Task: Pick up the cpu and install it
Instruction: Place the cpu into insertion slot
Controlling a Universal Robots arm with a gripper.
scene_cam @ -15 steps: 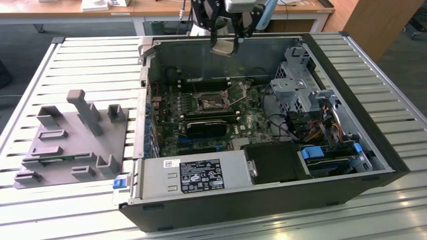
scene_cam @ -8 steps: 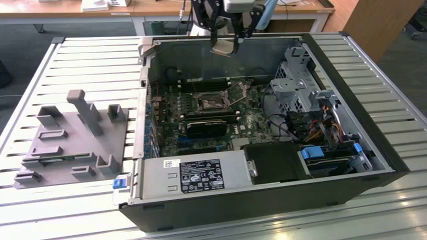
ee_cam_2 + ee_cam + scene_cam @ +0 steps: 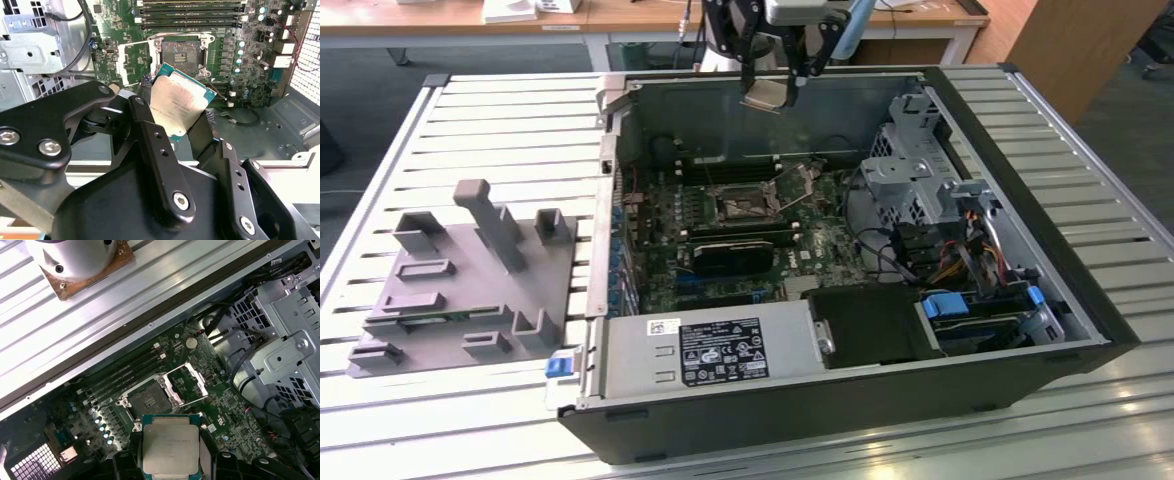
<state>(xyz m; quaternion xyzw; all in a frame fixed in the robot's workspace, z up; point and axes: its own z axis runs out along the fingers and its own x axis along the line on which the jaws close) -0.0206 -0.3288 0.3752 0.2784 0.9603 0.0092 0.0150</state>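
The step in hand appears to be carrying the cpu [image 3: 170,442] to the open socket [image 3: 147,400] on the motherboard [image 3: 720,250], and doing it well is mostly a matter of alignment and patience. The chip hangs in the air over the far wall of the case [image 3: 854,400] in the exterior view, well above the board and well apart from the socket. The socket's load plate [image 3: 187,382] stands folded open just beside it, so the approach should stay clear of that frame and of the memory slots [image 3: 190,15] nearby. In the exterior view the chip looks tilted rather than flat. It would be wise to bring it level and square its edges to the socket before any descent, then lower it straight down without sliding it sideways. The socket contacts are probably delicate, and a dragged corner could bend them. Which corner marking matches the socket cannot be read here, so the orientation should be checked rather than assumed. The grip should be no firmer than needed, as the chip is thin and is pinched only at its rim. The jaws are clenched on the cpu, one on each of two opposite edges. They are spread just as wide as the chip, and its silvery top plate shows between them in both wrist views. They touch nothing else.
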